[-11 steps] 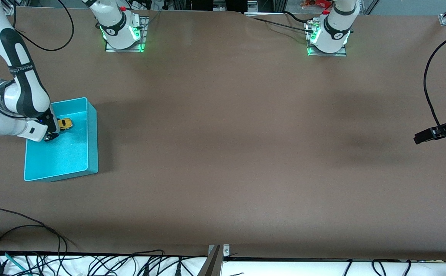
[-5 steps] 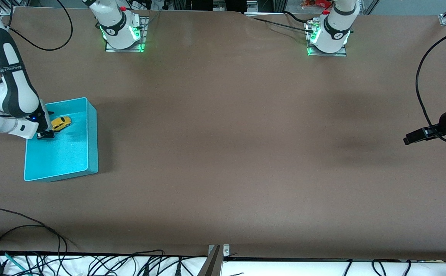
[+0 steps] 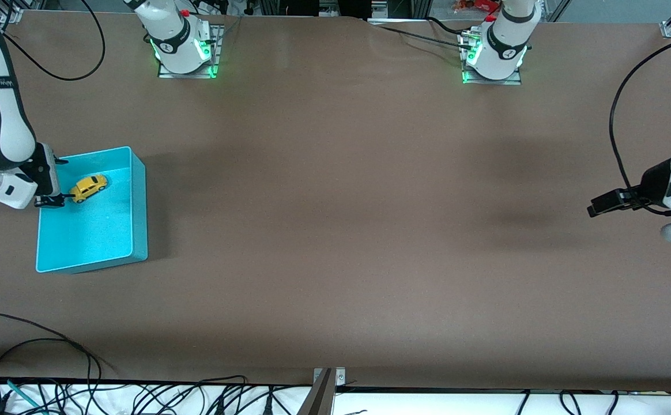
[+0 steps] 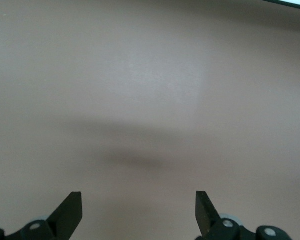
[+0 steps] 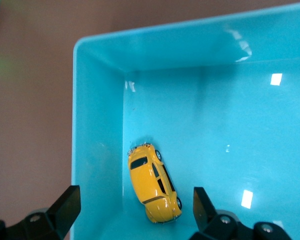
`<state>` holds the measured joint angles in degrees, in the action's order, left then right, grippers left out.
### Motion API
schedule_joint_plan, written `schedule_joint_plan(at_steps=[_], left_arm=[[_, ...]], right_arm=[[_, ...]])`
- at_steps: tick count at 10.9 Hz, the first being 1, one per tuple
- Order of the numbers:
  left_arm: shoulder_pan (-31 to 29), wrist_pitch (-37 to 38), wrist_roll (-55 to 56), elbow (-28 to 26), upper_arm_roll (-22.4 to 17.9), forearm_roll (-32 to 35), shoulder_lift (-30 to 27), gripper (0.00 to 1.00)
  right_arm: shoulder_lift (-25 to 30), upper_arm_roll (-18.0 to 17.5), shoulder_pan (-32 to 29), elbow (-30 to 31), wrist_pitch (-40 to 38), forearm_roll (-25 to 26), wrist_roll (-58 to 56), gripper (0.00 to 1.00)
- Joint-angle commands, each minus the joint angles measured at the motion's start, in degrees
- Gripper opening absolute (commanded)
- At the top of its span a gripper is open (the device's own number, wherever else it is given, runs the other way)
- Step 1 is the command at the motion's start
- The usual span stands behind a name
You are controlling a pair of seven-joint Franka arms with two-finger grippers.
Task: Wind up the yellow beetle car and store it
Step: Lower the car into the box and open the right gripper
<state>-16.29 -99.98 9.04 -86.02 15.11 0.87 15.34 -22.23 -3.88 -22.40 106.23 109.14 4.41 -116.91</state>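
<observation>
The yellow beetle car (image 3: 88, 187) (image 5: 154, 182) lies on the floor of the turquoise bin (image 3: 138, 199) (image 5: 97, 60), close to the bin wall that is farther from the front camera. My right gripper (image 3: 53, 181) (image 5: 135, 207) hangs open above the bin's edge beside the car, its fingers spread wide and touching nothing. My left gripper (image 3: 600, 204) (image 4: 138, 210) is open over bare table at the left arm's end, with nothing between its fingers.
The brown table (image 3: 341, 202) stretches between the two arms. Loose cables (image 3: 36, 357) lie along the table's edge nearest the front camera. A black cable (image 3: 618, 132) loops above the left arm's end.
My right gripper has opened, let go of the car and drawn back up off it; the car now rests in the bin. My left gripper has drifted inward over the table.
</observation>
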Motion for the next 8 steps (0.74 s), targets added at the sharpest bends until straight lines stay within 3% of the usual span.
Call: schedule_joint_plan(at_steps=[1, 4, 7, 8], left_arm=[[6.33, 1.02, -1.57, 0.24, -6.03, -0.78, -0.92, 1.00], [7.58, 1.11, -1.48, 0.24, -7.38, -1.31, -1.36, 1.00], [7.59, 2.69, -1.05, 0.24, -7.38, -1.31, -1.45, 1.00], [7.59, 2.69, -1.13, 0.32, -7.29, -1.31, -1.54, 1.00]], right_arm=[[5.95, -2.36, 2.52, 0.30, -3.57, -2.20, 15.06, 1.00], [8.60, -2.36, 6.04, -0.94, -4.38, -6.07, 33.61, 1.00], [9.13, -1.74, 7.54, -1.11, -4.11, -15.54, 34.88, 1.00], [10.52, -1.74, 7.98, -1.11, -4.20, -15.75, 42.47, 1.00]])
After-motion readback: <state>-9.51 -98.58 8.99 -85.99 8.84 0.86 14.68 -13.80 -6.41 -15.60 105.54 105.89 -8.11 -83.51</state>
